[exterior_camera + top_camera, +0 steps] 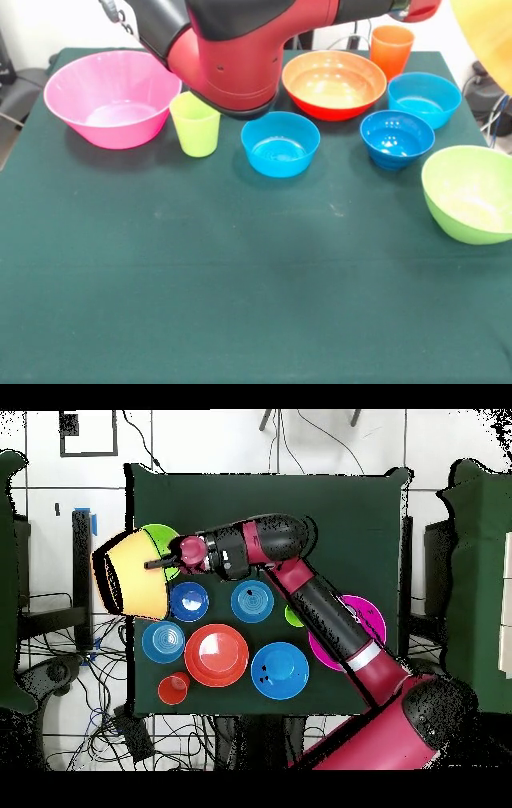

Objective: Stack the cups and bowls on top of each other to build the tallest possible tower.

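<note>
My gripper (160, 565) is shut on the rim of the large light-orange bowl (133, 574), which hangs tilted on its side above the table's edge and shows at the upper right corner of the front view (490, 34). Under it sits the lime-green bowl (472, 192). The pink bowl (112, 96), lime green cup (195, 124), red-orange bowl (334, 84) and orange cup (391, 50) stand upright and apart. Blue bowls (280, 142) (397, 138) (424, 98) stand singly; another blue bowl (280, 670) shows only from overhead. No tower stands.
The red arm (232, 56) reaches across the back of the green cloth (240, 288), covering part of the pink bowl and the lime green cup (292, 616) from overhead. Cables lie on the floor beyond the table's edge.
</note>
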### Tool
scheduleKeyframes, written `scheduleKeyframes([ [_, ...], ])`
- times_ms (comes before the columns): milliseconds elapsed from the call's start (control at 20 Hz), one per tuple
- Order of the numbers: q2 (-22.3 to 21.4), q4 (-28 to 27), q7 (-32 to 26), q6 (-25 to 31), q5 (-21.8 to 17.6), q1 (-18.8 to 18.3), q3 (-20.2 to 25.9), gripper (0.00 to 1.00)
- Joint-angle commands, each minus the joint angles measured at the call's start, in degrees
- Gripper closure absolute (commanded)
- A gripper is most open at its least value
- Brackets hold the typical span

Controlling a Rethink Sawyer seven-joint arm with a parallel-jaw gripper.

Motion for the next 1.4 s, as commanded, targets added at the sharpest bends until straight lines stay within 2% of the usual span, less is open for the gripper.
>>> scheduleKeyframes([
  [50,3.45,-9.17,-13.46,10.69,2.49,2.34,-1.99,1.0],
  [600,7.29,-12.4,-14.02,15.47,3.7,2.85,0.73,1.0],
  [1400,10.38,-15.21,-14.11,18.02,4.1,3.66,3.54,1.0],
])
